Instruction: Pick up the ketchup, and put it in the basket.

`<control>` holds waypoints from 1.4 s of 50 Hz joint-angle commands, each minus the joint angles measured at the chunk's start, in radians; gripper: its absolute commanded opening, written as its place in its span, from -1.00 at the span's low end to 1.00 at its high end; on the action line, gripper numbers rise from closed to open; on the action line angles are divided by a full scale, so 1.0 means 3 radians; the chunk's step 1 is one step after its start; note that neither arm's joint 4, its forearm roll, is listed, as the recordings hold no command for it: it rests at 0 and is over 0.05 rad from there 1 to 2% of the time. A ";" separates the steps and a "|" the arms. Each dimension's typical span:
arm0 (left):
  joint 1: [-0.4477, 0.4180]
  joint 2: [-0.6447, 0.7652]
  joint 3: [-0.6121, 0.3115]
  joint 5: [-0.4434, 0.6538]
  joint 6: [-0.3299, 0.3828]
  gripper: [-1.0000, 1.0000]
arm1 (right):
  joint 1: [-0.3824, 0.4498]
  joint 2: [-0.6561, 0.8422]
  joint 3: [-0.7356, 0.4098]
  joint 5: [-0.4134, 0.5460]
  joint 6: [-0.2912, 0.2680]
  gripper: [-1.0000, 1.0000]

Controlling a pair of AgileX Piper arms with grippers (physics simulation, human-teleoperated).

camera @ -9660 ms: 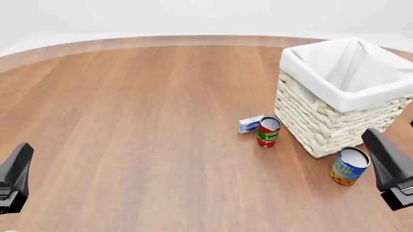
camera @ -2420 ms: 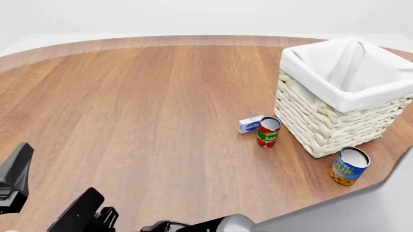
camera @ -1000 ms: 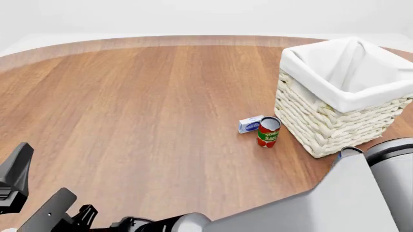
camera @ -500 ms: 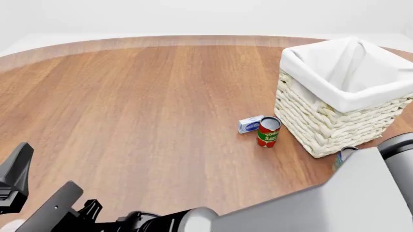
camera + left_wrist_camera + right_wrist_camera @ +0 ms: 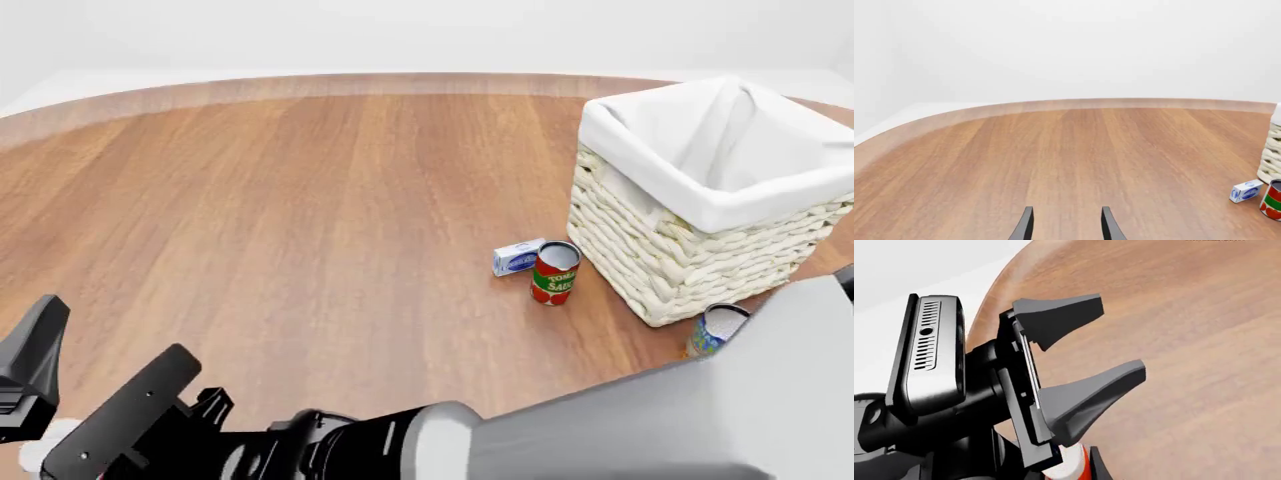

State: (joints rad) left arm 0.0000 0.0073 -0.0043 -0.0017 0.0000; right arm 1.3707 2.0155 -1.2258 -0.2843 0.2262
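Observation:
The ketchup (image 5: 1069, 465) shows only as a white cap and a strip of red at the edge of the right wrist view. In the front view just its white cap (image 5: 54, 437) peeks out at the bottom left corner. My right gripper (image 5: 78, 448) reaches across the table's near edge and is shut on the ketchup, its fingers mostly hidden. My left gripper (image 5: 32, 362) hangs open right beside it, its two fingers (image 5: 1084, 307) spread apart with nothing between them. The basket (image 5: 694, 250) stands far off at the right, white cloth over its rim.
A red-and-green tomato can (image 5: 554, 272) and a small blue-and-white box (image 5: 517, 257) sit just left of the basket. A blue-and-orange can (image 5: 714, 328) stands in front of it, half hidden by my right arm (image 5: 641, 430). The table edge curves at the far side.
My right gripper has shifted up and to the right along the near edge, and the white cap has moved with it. The left gripper has stayed put.

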 commanded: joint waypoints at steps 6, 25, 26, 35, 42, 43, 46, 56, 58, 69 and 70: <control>0.0000 0.0000 0.0000 0.0000 0.0000 1.00 | -0.0112 -0.0094 0.0132 -0.0115 0.0141 -1.00; 0.0000 0.0000 0.0000 0.0000 0.0000 1.00 | -0.0286 -0.0226 0.0249 -0.0191 0.0230 -1.00; 0.0000 0.0000 0.0000 0.0000 0.0000 1.00 | -0.0310 -0.0242 0.0255 -0.0190 0.0231 -1.00; 0.0000 0.0000 0.0000 0.0000 0.0000 1.00 | -0.0400 -0.0333 0.0303 -0.0197 0.0237 -1.00; 0.0000 0.0000 0.0000 0.0000 0.0000 1.00 | -0.0483 -0.0395 0.0336 -0.0204 0.0208 -1.00; 0.0000 0.0000 0.0000 0.0000 0.0000 1.00 | -0.0493 -0.0399 0.0341 -0.0208 0.0214 -1.00; 0.0000 0.0000 0.0000 0.0000 0.0000 1.00 | -0.0589 -0.0444 0.0377 -0.0238 0.0208 -1.00; 0.0000 0.0000 0.0000 0.0000 0.0000 1.00 | -0.0820 -0.0593 0.0480 -0.0322 0.0223 -1.00; 0.0000 0.0000 0.0000 0.0000 0.0000 1.00 | -0.0847 -0.0649 0.0508 -0.0318 0.0224 -1.00; 0.0000 0.0000 0.0000 0.0000 0.0000 1.00 | -0.1057 -0.0885 0.0624 -0.0322 0.0234 -1.00; 0.0000 0.0000 0.0000 0.0000 0.0000 1.00 | -0.1070 -0.0898 0.0631 -0.0324 0.0240 -1.00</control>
State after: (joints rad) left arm 0.0000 0.0073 -0.0043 -0.0017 0.0000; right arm 1.1016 1.8016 -1.0596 -0.3730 0.2760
